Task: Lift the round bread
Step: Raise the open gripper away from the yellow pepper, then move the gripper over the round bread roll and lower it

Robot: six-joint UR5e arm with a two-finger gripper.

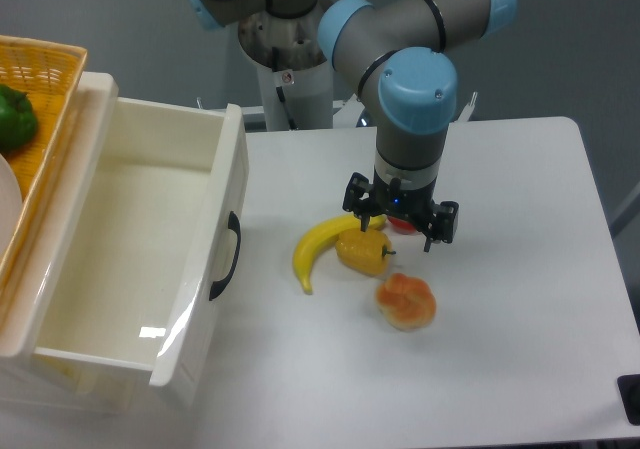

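The round bread [406,301] lies on the white table, an orange-tan lobed bun with a paler underside, toward the front of the fruit cluster. My gripper [400,225] hangs open above the table just behind it, fingers spread wide with nothing held between them. A small red item [403,223] shows partly under the gripper. The bread sits apart from the fingers, a short way in front of them.
A yellow-orange pepper-shaped toy [364,252] and a banana [322,245] lie just left of the bread. An open white drawer box [130,254] stands at left, with a wicker basket [40,79] holding a green pepper [14,117] to the left of it.
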